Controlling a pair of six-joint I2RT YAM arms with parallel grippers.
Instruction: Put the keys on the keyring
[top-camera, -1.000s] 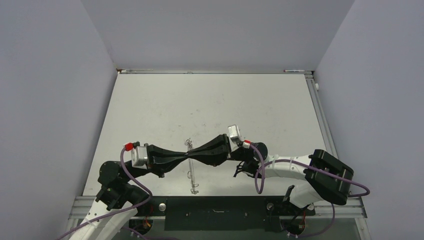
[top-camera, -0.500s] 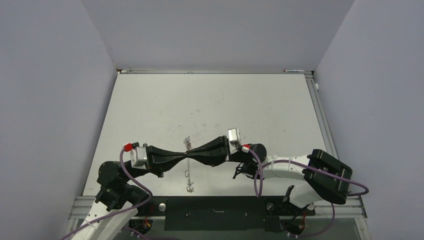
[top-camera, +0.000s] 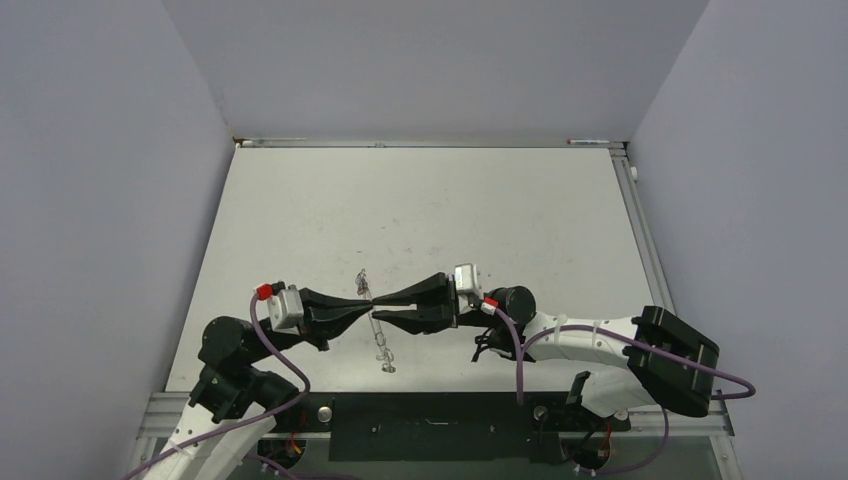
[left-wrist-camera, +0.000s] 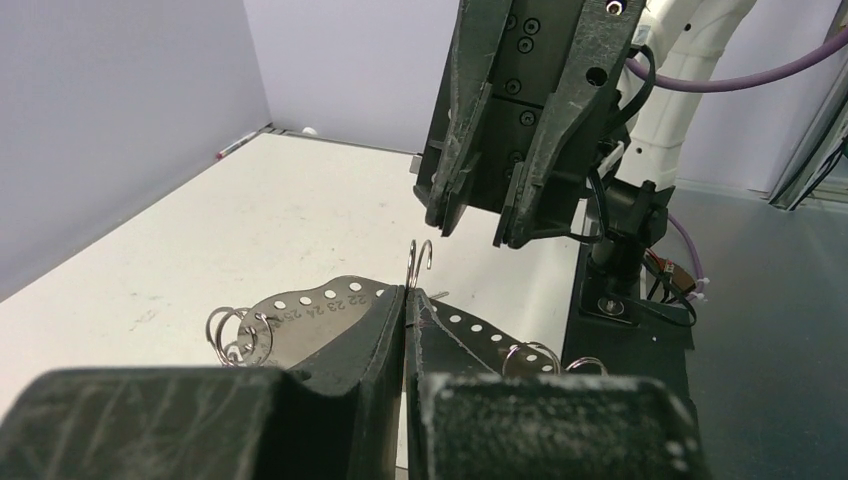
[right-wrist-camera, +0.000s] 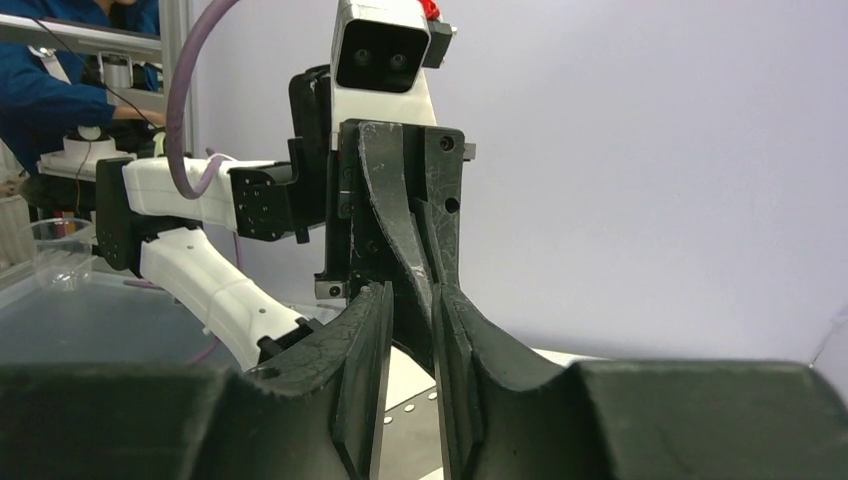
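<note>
Left tool (left-wrist-camera: 405, 300) clamps a ringed metal strip (left-wrist-camera: 318, 302); right tool (left-wrist-camera: 475, 232) stands slightly apart, just off it. No keys show, so threading looks undone.

Soft, even light comes from above; the top view is bright and sharp; the arms (top-camera: 575, 338) throw only faint shadows on the white table (top-camera: 420, 200). In the wrist views the left gripper (left-wrist-camera: 405, 300) and the right gripper (right-wrist-camera: 413, 295) fill the bottom, dark and a bit blurry up close; things farther off look clear.
</note>
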